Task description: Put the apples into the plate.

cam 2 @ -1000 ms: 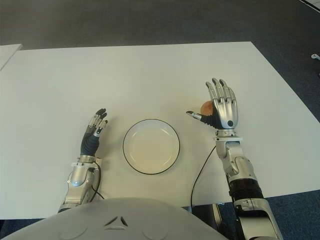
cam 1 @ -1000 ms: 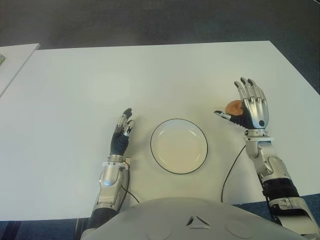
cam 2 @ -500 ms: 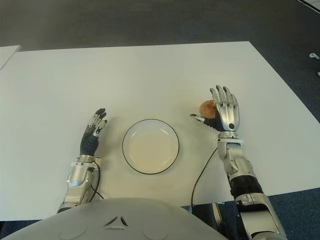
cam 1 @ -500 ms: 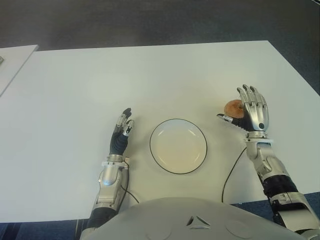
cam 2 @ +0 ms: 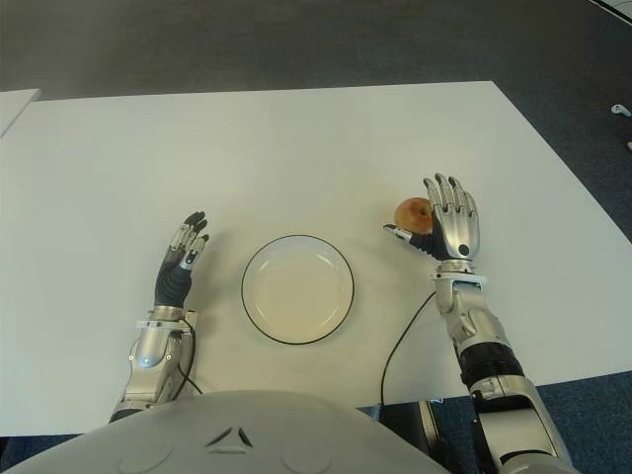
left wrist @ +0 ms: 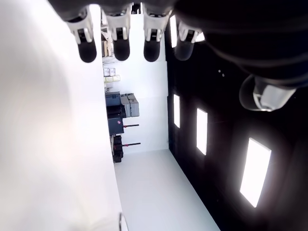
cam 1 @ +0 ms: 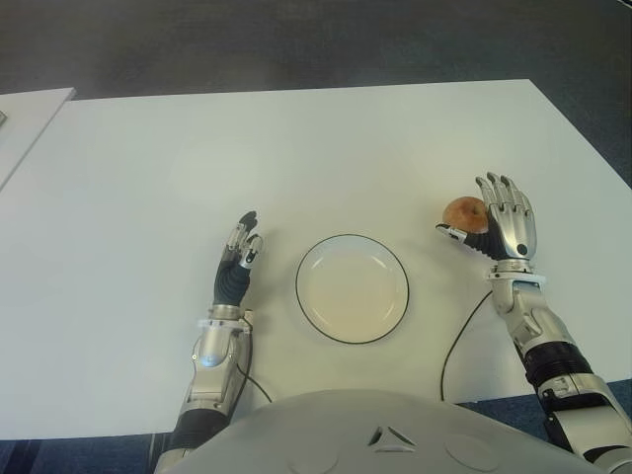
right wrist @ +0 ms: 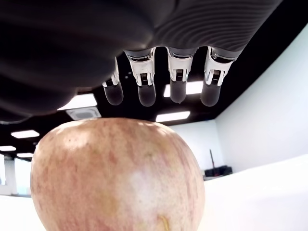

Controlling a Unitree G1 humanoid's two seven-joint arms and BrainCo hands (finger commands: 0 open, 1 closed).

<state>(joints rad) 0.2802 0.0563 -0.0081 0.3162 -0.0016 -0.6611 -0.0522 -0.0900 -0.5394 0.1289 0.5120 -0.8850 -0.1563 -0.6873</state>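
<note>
One reddish-yellow apple [cam 1: 462,211] stands on the white table [cam 1: 296,148], right of the empty white plate with a dark rim [cam 1: 353,236]. My right hand [cam 1: 502,223] is right beside the apple, palm facing it, fingers straight and spread, the thumb reaching under its near side. In the right wrist view the apple [right wrist: 115,178] fills the space before the palm and the fingertips [right wrist: 146,96] stand straight beyond it, not curled round it. My left hand [cam 1: 239,255] shows left of the plate, fingers extended, holding nothing.
A black cable [cam 1: 454,336] runs from my right wrist toward the table's near edge. Another white table [cam 1: 25,118] shows at the far left. The table's right edge [cam 1: 592,138] lies close beyond my right hand.
My right hand has dropped lower and drawn slightly toward me, so more of the apple shows to its left. The apple, plate and left hand have stayed put.
</note>
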